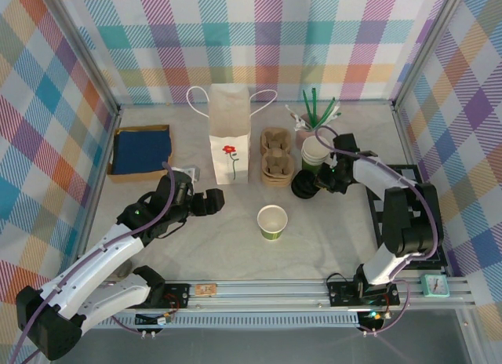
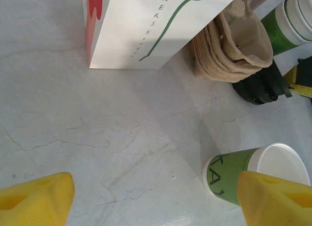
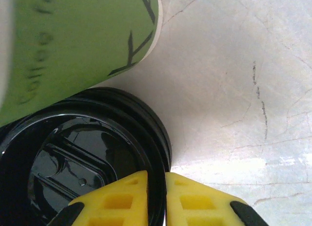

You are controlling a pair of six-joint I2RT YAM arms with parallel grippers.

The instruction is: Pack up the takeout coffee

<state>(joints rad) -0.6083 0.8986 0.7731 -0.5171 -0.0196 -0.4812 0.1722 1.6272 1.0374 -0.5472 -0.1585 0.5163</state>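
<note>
Right end effector clenched on the rim of a black lid, hard against the stack of lidless cups. Green cup stands uncapped and upright mid-bench, nearer the bases and to that end effector's left, about equally close to both arms. Left end effector released, fingers spread, raised by the white paper bag. Right arm folded, wrist pitched down.
</note>
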